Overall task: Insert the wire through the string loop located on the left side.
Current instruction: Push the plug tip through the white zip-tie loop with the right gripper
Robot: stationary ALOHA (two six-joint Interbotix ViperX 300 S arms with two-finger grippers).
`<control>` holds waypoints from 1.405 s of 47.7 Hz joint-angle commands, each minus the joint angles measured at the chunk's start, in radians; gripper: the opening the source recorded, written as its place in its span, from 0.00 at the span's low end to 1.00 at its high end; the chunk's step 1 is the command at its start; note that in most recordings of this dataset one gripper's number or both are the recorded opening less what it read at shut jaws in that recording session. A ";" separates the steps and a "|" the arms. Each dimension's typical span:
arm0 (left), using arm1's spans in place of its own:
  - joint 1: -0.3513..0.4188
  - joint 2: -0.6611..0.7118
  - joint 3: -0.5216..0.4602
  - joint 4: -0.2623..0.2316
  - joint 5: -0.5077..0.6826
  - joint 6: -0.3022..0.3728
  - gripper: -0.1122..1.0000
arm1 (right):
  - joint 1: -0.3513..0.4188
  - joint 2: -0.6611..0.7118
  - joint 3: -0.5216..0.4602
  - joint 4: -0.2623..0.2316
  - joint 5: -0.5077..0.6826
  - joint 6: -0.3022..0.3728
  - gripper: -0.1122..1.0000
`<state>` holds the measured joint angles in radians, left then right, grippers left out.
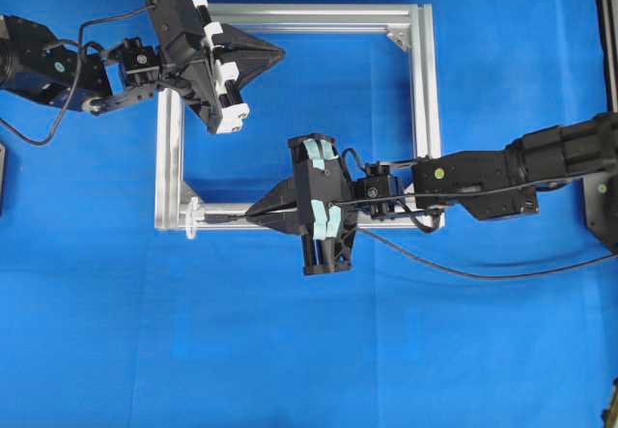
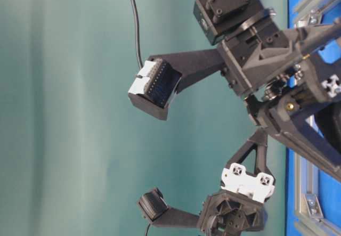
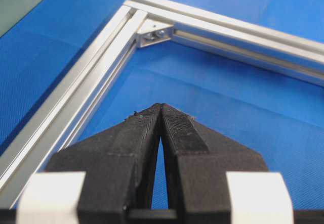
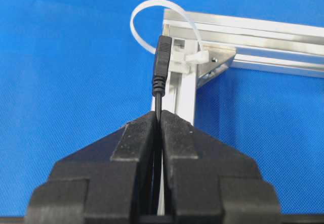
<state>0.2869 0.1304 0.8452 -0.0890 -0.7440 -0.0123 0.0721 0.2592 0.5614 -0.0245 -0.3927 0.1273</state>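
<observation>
Wire pinched in right claw

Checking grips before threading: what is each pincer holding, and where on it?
The right pincer pinches the wire just behind its plug tip, short of the string loop. The left pincer is shut on nothing.

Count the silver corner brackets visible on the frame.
3: one bracket inside the frame's top-right corner, another bracket at the corner by the loop, a third at the top-left corner. Arms may hide others.
</observation>
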 commanded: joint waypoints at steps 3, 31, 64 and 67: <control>0.000 -0.028 -0.008 0.002 -0.005 0.000 0.10 | -0.002 -0.017 -0.011 -0.002 -0.003 0.002 0.10; 0.000 -0.029 -0.008 0.002 -0.005 0.000 0.10 | -0.002 -0.018 -0.011 -0.002 -0.003 0.002 0.10; 0.000 -0.029 -0.009 0.002 -0.005 0.000 0.10 | -0.002 0.003 -0.035 -0.002 -0.003 0.002 0.10; 0.000 -0.028 -0.009 0.002 -0.005 0.000 0.10 | -0.002 0.012 -0.048 -0.002 -0.003 0.002 0.10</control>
<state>0.2869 0.1304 0.8452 -0.0905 -0.7440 -0.0123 0.0721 0.2792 0.5461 -0.0261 -0.3927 0.1273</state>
